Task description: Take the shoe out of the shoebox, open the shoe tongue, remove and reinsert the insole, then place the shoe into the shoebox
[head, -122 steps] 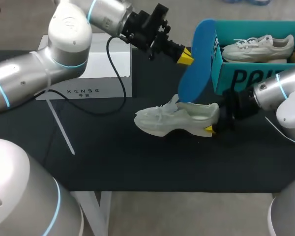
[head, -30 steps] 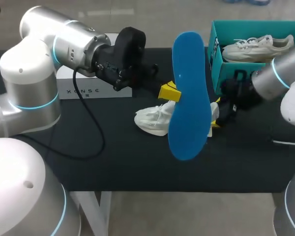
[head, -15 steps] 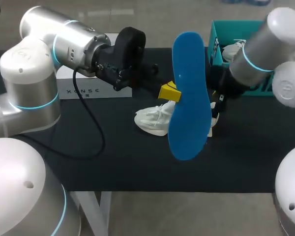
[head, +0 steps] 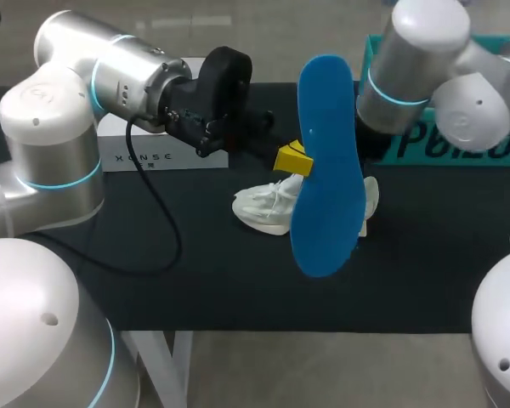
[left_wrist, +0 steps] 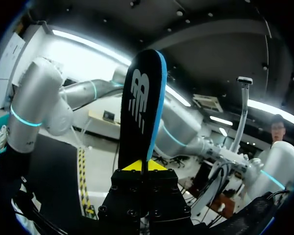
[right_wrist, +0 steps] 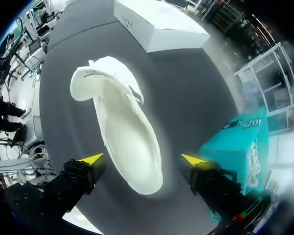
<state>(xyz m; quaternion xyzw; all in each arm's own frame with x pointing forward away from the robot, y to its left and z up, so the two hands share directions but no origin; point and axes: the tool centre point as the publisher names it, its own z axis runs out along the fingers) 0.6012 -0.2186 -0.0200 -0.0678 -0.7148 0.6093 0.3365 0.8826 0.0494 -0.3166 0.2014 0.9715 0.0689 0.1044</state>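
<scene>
Head view: left gripper (head: pixel 291 159) closed on the blue insole (head: pixel 325 170), held upright over the middle of the table (head: pixel 153 280), broader end lowest. White shoe (head: pixel 268 208) lying on the dark table surface near its middle, toe toward the left edge, rear part hidden behind the insole. Teal shoebox (head: pixel 442 144) at the far right corner, largely covered by the right arm (head: pixel 416 59); that arm's gripper hidden behind the insole. White box (head: pixel 153 157) at the far edge, left of the middle.

Left wrist view: insole (left_wrist: pixel 139 107) pinched at its edge between the two yellow tips of the left gripper (left_wrist: pixel 142 166), rising straight ahead of them, dark printed face and blue rim both showing.

Right wrist view: right gripper (right_wrist: pixel 142 158) spread wide above the shoe (right_wrist: pixel 122 122), one finger to each side of the heel end, no contact visible. Shoe lying lengthwise ahead, toe pointing away. Shoebox (right_wrist: pixel 240 142) just beside one finger; white box (right_wrist: pixel 157 24) beyond the toe.
</scene>
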